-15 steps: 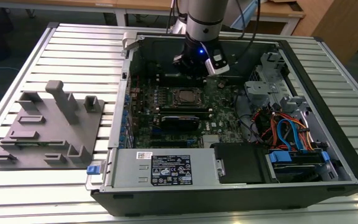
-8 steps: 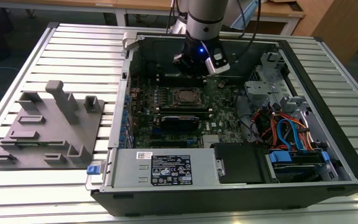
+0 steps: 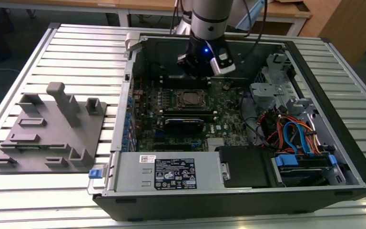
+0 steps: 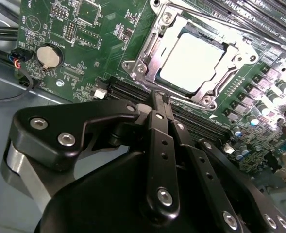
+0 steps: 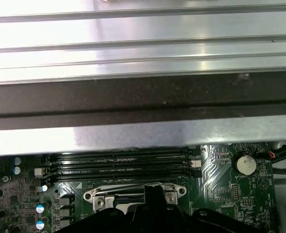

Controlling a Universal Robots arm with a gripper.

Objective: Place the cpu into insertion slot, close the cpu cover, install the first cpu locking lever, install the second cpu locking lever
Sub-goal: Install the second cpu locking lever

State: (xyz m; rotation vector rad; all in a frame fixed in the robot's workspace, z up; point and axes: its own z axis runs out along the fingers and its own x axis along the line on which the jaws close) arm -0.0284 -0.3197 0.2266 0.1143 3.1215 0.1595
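Setting: slatted metal bench (image 3: 55, 52) carrying an open computer case (image 3: 335, 157) at centre and right of the exterior view, and a grey fixture block (image 3: 49, 138) at left.

Case contents: green board (image 3: 228, 119) with the socket mid-frame; a black module (image 3: 183, 125) below the socket; power supply (image 3: 170, 171) along the lower edge; drive bay and coloured cables (image 3: 297, 136) at lower right.

Arm: enters from the top centre of the exterior view; gripper (image 3: 199, 71) hangs over the board just above the socket in the picture.

Jaws: in the second wrist view the gripper (image 4: 157, 99) has its fingers pressed together to a single tip, nothing between them.

Cpu (image 4: 193, 63): silver square lying flat inside the insertion slot (image 4: 147, 48), upper centre-right of the second wrist view; in the exterior view the cpu (image 3: 190, 98) sits mid-board.

Cpu cover (image 4: 225, 80): frame appears to lie down around the cpu, its window showing the metal top.

Levers: cannot tell from these pictures whether either is latched.

First wrist view: slot rim (image 5: 92, 195) at lower centre beneath the gripper, memory slots (image 5: 118, 162) above it, case wall (image 5: 143, 102) across the upper half.

Step in hand (judgement): placement done, cover seemingly closed; work stands at the locking levers, which calls for a closed fingertip pressing a thin wire lever down and under its hook.
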